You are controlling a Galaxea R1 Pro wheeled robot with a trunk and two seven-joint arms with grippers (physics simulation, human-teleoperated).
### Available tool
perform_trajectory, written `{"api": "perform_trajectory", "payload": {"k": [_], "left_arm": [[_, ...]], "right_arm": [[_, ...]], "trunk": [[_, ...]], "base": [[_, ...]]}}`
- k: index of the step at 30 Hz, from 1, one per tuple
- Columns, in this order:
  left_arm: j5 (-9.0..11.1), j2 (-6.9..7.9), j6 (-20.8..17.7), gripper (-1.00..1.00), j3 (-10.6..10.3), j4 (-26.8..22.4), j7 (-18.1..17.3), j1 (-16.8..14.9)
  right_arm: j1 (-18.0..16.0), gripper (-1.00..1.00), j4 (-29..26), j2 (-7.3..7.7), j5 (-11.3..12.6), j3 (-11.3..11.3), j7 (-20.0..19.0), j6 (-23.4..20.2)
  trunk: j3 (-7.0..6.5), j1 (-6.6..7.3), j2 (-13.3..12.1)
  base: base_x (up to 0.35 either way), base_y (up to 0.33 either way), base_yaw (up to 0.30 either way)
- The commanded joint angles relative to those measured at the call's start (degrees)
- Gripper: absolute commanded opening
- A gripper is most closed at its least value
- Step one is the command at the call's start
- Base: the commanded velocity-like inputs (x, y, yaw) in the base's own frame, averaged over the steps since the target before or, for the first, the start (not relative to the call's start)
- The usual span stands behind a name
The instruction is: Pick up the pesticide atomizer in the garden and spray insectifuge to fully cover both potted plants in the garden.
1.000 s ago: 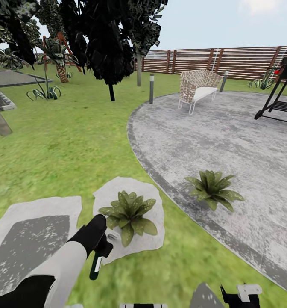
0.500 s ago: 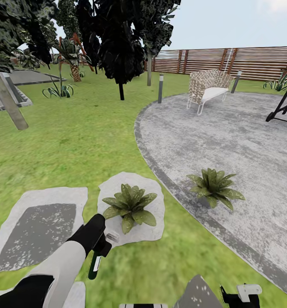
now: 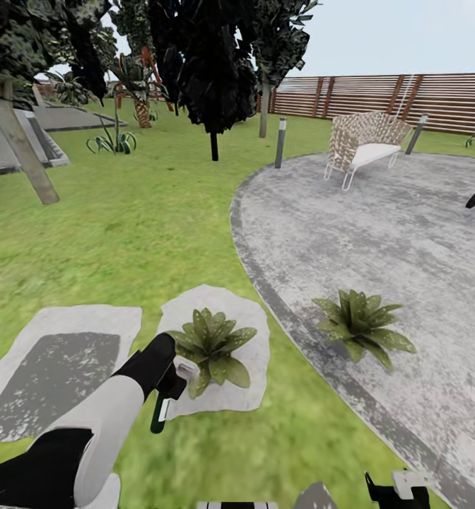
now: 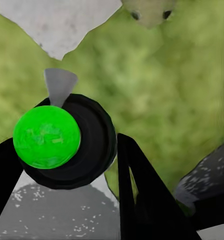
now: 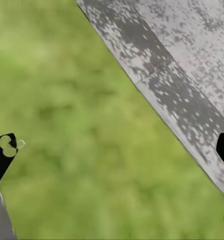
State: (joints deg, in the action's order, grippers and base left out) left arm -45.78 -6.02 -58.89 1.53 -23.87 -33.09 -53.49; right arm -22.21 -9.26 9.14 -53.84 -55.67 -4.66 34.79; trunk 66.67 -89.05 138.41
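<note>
My left gripper is shut on the pesticide atomizer, a slim dark green bottle with a white label that hangs below my fingers. Its pale nozzle sits over grass, short of the near potted plant, which stands on a pale stepping stone. In the left wrist view the atomizer shows end-on as a green disc in a dark ring between my black fingers. The second potted plant sits on the patio edge to the right. My right gripper stays low and open over grass.
The round grey patio spreads to the right, with a wicker chair and grey lamp posts at its far rim. Dark trees and a slanted post stand on the lawn; a brown fence closes the back. A second stepping stone lies left.
The whole view has swung, shifting the scene rightward. My left gripper, still holding the atomizer, has risen slightly and its nozzle is still clear of the near plant's leaves.
</note>
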Motion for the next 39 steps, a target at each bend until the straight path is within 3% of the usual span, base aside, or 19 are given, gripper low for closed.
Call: {"api": "perform_trajectory", "payload": {"k": [1,15,31,39], "left_arm": [[-0.6,-0.05,-0.2,-1.00,0.1,0.0,-0.5,-0.1],[-0.6,-0.42,-0.2,-1.00,0.0,1.8,-0.5,-1.4],[-0.5,0.01,-0.2,-1.00,0.1,2.4,-0.5,-1.4],[-0.6,0.87,-0.1,-1.00,0.4,2.4,-0.5,-0.9]], "right_arm": [[0.0,1.00,0.0,0.01,0.0,-0.5,-0.5,0.2],[0.0,1.00,-0.1,0.01,0.0,-0.5,-0.5,0.2],[0.0,1.00,0.0,0.00,0.0,-0.5,-0.5,0.2],[0.0,1.00,0.0,0.01,0.0,-0.5,-0.5,0.2]], "trunk": [[0.05,0.01,0.0],[0.05,0.01,0.0],[0.05,0.01,0.0],[0.05,0.01,0.0]], "base": [[0.003,-0.296,0.277],[-0.001,-0.297,0.201],[-0.059,-0.297,0.209],[0.149,-0.274,0.268]]}}
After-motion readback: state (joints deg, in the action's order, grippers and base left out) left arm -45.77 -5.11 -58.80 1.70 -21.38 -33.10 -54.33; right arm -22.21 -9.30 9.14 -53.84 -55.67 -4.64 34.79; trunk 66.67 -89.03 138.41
